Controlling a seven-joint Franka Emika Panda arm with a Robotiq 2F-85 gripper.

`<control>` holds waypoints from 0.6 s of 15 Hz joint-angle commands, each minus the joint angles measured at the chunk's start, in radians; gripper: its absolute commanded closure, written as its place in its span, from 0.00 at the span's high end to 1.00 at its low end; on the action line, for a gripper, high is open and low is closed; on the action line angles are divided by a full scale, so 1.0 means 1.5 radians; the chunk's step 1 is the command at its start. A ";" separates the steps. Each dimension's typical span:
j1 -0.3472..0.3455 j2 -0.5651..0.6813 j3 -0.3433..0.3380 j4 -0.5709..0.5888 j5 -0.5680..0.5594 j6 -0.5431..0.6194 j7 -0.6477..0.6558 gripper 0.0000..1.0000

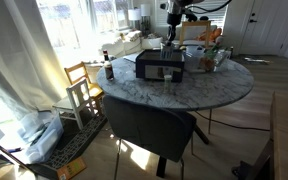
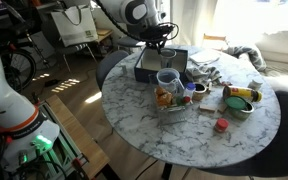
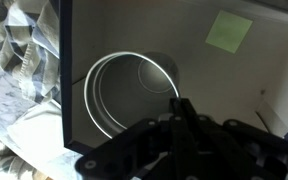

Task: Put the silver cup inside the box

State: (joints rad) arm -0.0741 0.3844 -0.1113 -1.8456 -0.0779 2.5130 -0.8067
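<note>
The silver cup (image 3: 124, 95) hangs from my gripper over the black box (image 3: 62, 60). I see it from above in the wrist view, its round rim bright and its inside dark. My gripper (image 3: 179, 102) shows as one dark closed tip right at the cup's right rim, so it looks shut on the rim. In both exterior views the gripper (image 1: 170, 42) (image 2: 156, 45) is above the box (image 1: 159, 66) (image 2: 154, 68) on the marble table, and the cup is visible there.
A green patch (image 3: 229, 30) lies on the box floor. A small dark bottle (image 1: 109, 70) stands beside the box. A glass jar (image 2: 167, 85), a bowl (image 2: 240, 100), a red lid (image 2: 221, 125) and crumpled cloth (image 2: 202, 72) crowd the table. A dark chair (image 1: 149, 125) stands at its edge.
</note>
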 commanded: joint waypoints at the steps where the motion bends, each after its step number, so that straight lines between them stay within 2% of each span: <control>1: -0.011 0.052 0.024 0.060 -0.037 -0.029 0.024 0.01; 5: 0.001 0.071 0.038 0.078 -0.075 -0.049 0.038 0.01; 9: 0.000 0.075 0.062 0.087 -0.073 -0.098 0.027 0.01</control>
State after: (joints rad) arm -0.0677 0.4772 -0.0430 -1.7495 -0.1662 2.4294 -0.7725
